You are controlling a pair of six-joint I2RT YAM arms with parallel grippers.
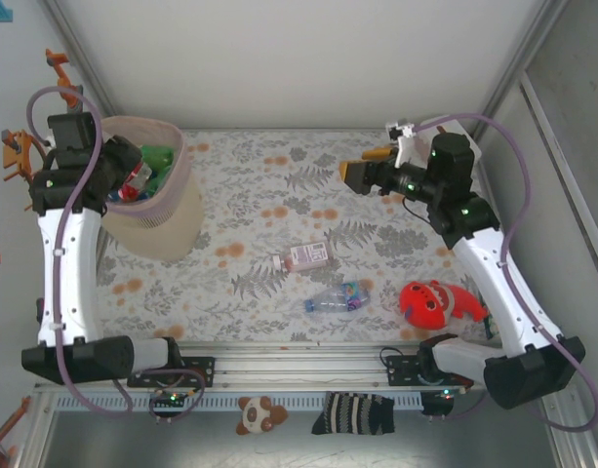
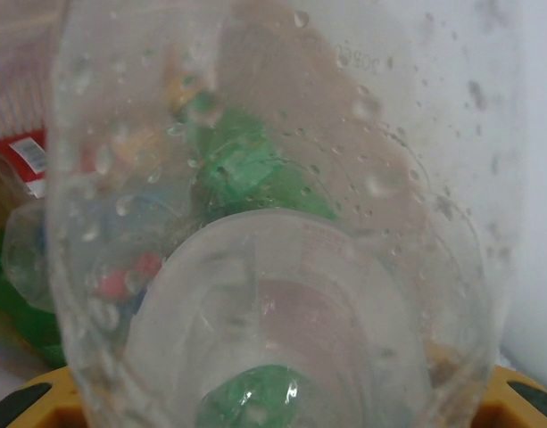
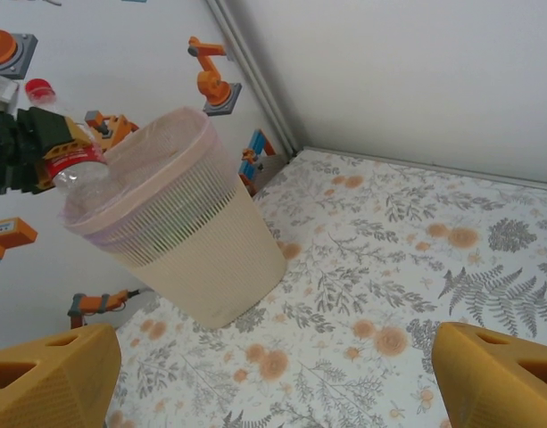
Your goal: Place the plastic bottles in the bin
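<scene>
Bottle delivery looked close to its release point. We saw the left gripper [image 3: 66, 147] clenched on a clear bottle [image 3: 77, 171] with a red label, held right at the rim of the pale-pink bin [image 3: 193, 259], above the green bottles inside. The right gripper [image 1: 360, 175] hung released and empty over the far right of the bench [image 1: 279, 195]. It was well apart from the 2 bottles lying near the front: a pink-labelled bottle [image 1: 306, 256] and a blue-labelled bottle [image 1: 335, 298] beside the red toy [image 1: 430, 302]. We judged the main risk to be a drop at the rim rather than over the middle, since the bottle could strike the edge and roll outside. Droplets on its wall suggested it might also slip early.
</scene>
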